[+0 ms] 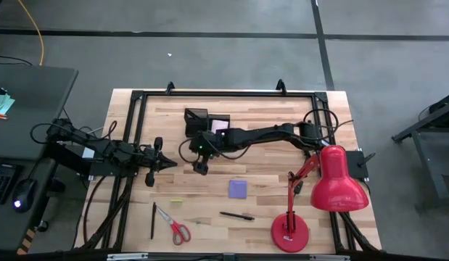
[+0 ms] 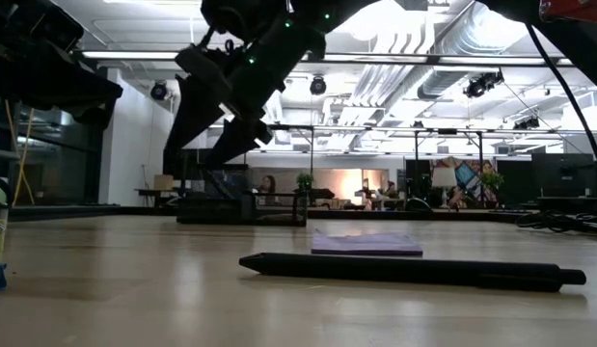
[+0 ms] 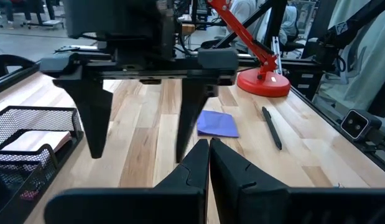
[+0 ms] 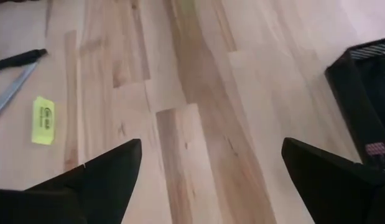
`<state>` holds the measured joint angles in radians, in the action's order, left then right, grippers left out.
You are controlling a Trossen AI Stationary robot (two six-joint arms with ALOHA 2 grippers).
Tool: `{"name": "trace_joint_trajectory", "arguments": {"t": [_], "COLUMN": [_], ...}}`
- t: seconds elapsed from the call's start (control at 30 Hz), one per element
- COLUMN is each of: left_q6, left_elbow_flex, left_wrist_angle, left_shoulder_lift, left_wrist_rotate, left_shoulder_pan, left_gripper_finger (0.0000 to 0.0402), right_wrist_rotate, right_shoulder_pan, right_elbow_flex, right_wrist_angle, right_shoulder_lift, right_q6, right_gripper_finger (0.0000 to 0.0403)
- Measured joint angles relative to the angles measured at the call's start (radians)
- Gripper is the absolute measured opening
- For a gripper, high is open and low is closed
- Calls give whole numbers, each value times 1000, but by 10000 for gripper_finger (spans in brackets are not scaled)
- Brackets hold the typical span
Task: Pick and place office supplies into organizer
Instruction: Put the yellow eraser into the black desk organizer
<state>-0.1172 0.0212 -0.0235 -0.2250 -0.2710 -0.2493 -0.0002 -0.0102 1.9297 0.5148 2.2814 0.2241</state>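
Observation:
My right gripper [image 1: 201, 168] is open and holds nothing; it hovers above bare wood just near of the black mesh organizer [image 1: 207, 122], fingers wide apart in the right wrist view [image 4: 211, 168]. A pink pad [image 1: 219, 125] lies inside the organizer. My left gripper [image 1: 166, 163] is shut and waits to the left of the right one [image 3: 209, 149]. Flat on the table lie the purple pad [image 1: 238, 189], a dark pen [image 1: 236, 215], a second pen [image 1: 152, 220], the red-handled scissors [image 1: 175, 226] and a small yellow piece [image 1: 177, 201].
A red desk lamp [image 1: 318, 196] stands at the table's right near corner, its base [image 1: 289, 233] near the front edge. A black metal frame [image 1: 224, 94] runs along the far and side edges. Bare wood lies between both grippers and the items at the near edge.

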Motion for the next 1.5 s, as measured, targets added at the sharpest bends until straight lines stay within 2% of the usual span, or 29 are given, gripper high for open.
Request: {"name": "trace_joint_trajectory", "arguments": {"t": [0.2,0.3,0.4,0.5,0.63,0.7,0.73,0.77,0.87,1.03,1.27,1.43,1.5], "left_q6": [0,0,0,0,0,0,0,0,0,0,0,0,0], "left_elbow_flex": [0,0,0,0,0,0,0,0,0,0,0,0,0], "left_wrist_angle": [0,0,0,0,0,0,0,0,0,0,0,-1,-1], "left_shoulder_lift": [0,0,0,0,0,0,0,0,0,0,0,0,0], "left_wrist_rotate": [0,0,0,0,0,0,0,0,0,0,0,0,0], "left_shoulder_pan": [0,0,0,0,0,0,0,0,0,0,0,0,0], "left_gripper_finger": [1,1,1,1,1,1,1,1,1,1,1,1,1], "right_wrist_rotate": [-18,-45,-11,31,90,173,202,185,39,-96,-112,-77,-55], "right_shoulder_pan": [5,7,13,19,27,30,32,28,8,-32,-53,-56,-56], "right_elbow_flex": [0,0,0,0,-1,-2,-17,-36,-120,-397,-867,-1127,-1217], "right_wrist_angle": [12,12,35,18,-57,-121,-160,-206,-317,-721,-1281,-1528,-1556], "right_shoulder_lift": [0,0,0,0,-1,-4,-7,-8,-24,-116,-284,-419,-496], "right_q6": [-95,-71,-37,-44,-67,-69,-87,-97,-118,-143,-130,-217,-244], "right_gripper_finger": [325,283,236,180,80,26,13,12,24,5,3,3,2]}}
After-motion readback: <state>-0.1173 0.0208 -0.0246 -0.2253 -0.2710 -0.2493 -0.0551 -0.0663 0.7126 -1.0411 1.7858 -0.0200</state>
